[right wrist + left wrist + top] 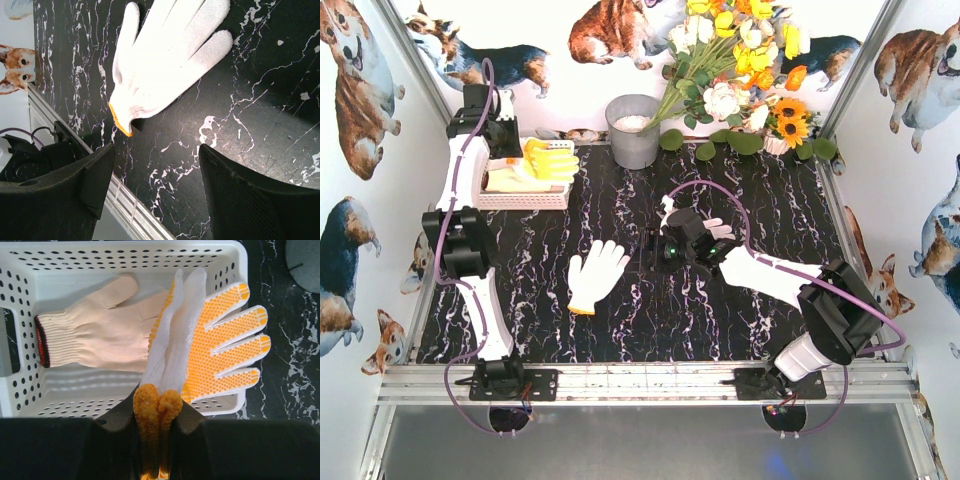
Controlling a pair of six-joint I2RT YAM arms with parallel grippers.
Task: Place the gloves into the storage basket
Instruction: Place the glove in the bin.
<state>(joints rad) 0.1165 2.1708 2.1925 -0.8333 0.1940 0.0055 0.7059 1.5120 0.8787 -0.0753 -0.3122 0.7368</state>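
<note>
Fingers of the left gripper (157, 407) stand nearly together, pinched on a yellow-dotted fold of the dotted glove (220, 345). From that grip the glove runs forward over the storage basket (125, 247), its white back folded upward and its four dotted fingertips spread across the basket's right wall, out over the worktop (280, 370). Inside the basket, flat on the floor, lies a cream glove (95, 332) with a dark red cuff toward the left wall. The left arm is stretched along the left edge of the worktop, elbow raised, wrist tipped down over the basket, which sits in the far left corner

The right gripper (155, 167) has its jaws spread wide with nothing between them, held above bare black marble. Just ahead of it a white glove (165, 60) with an orange cuff lies flat, near the middle of the worktop and apart from the fingers. The right arm folds in from the near right corner, forearm pointing left. A grey bucket (633, 130) and flowers (740, 60) stand at the far edge
</note>
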